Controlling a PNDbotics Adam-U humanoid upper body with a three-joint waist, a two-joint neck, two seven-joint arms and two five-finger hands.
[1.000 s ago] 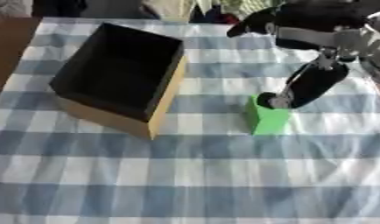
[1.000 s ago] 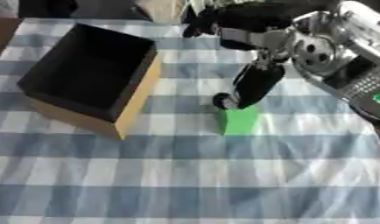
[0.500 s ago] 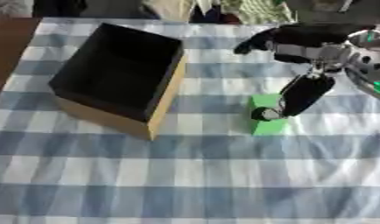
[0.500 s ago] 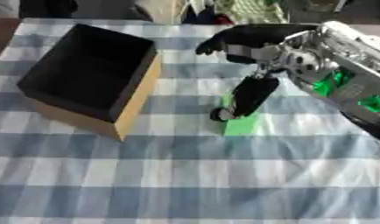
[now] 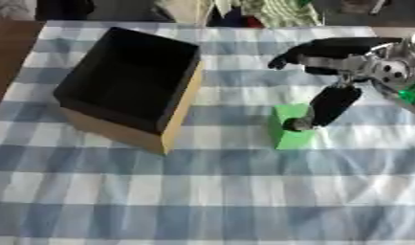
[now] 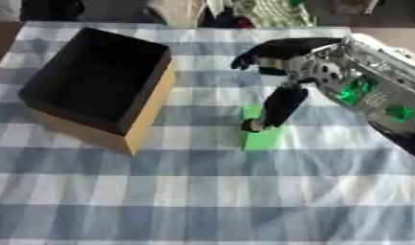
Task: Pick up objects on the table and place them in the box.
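Observation:
A green block (image 5: 290, 139) stands on the checked cloth, right of the open box (image 5: 181, 112), which is black inside with tan walls. My right hand (image 5: 344, 60) hovers over the block from the right. Its fingers stretch out to the left above the cloth, and its thumb (image 5: 328, 107) points down with the tip hovering above the block. The fingers are not wrapped round the block. Nothing shows inside the box. My left hand is not in any view.
My right forearm (image 6: 370, 91) with green lights crosses the right side. Bundled cloth (image 5: 278, 12) lies past the table's far edge. Bare brown tabletop (image 5: 10, 48) shows at the left. The blue-and-white cloth (image 5: 202, 201) stretches across the near half.
My right hand has come down and nearer over the block, its fingers lower than before. The thumb stays above the block, which has not moved, and neither has the box.

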